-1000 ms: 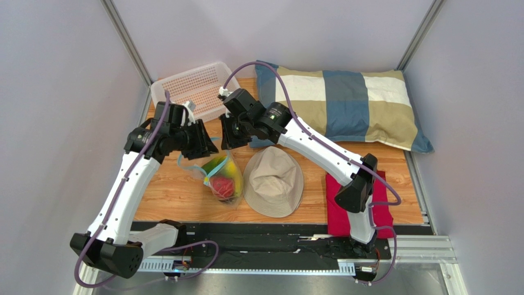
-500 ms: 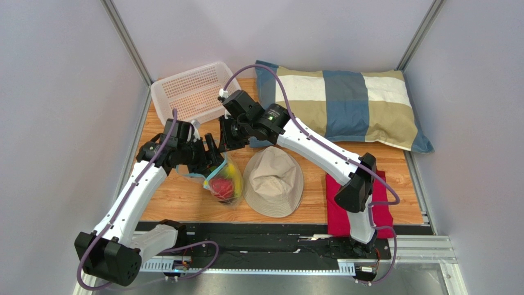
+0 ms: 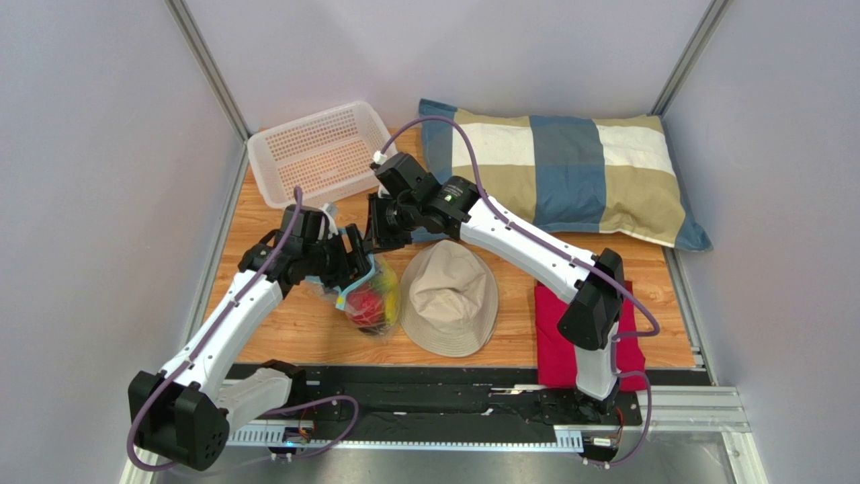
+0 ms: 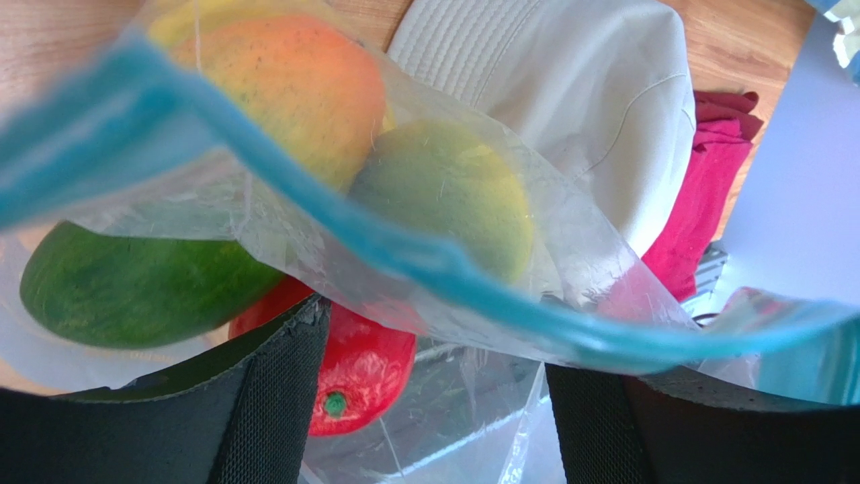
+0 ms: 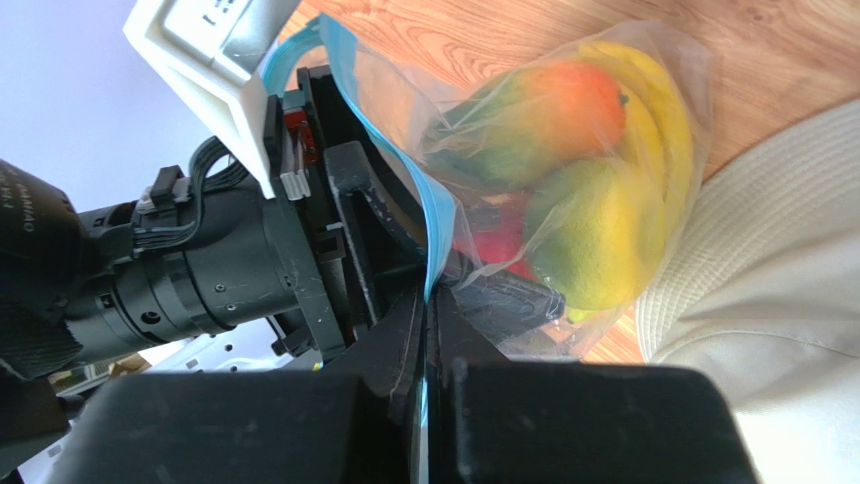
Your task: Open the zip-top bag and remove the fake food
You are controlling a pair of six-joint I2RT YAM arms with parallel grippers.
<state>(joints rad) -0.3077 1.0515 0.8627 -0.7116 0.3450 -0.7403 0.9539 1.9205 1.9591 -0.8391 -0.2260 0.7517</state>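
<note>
The zip-top bag (image 3: 369, 298) lies on the wooden table left of the hat, and the fake food (image 3: 367, 307) is inside it. My right gripper (image 3: 383, 240) is shut on the bag's blue zip strip (image 5: 432, 234), pinching it between its fingertips (image 5: 429, 303). My left gripper (image 3: 353, 270) is open at the bag's mouth, its fingers (image 4: 275, 403) reaching inside the bag below the strip (image 4: 474, 287). Through the plastic I see an orange-green mango (image 4: 293, 91), a yellow-green fruit (image 4: 444, 202), a green piece (image 4: 131, 287) and a red apple (image 4: 365, 365).
A beige bucket hat (image 3: 450, 298) lies right of the bag, touching it. A folded red cloth (image 3: 596, 343) lies at the front right. A white mesh basket (image 3: 323, 151) stands at the back left and a checked pillow (image 3: 565, 171) at the back right.
My left gripper has moved right and down to the bag's mouth, still open. My right gripper has shifted slightly down, still holding the zip strip.
</note>
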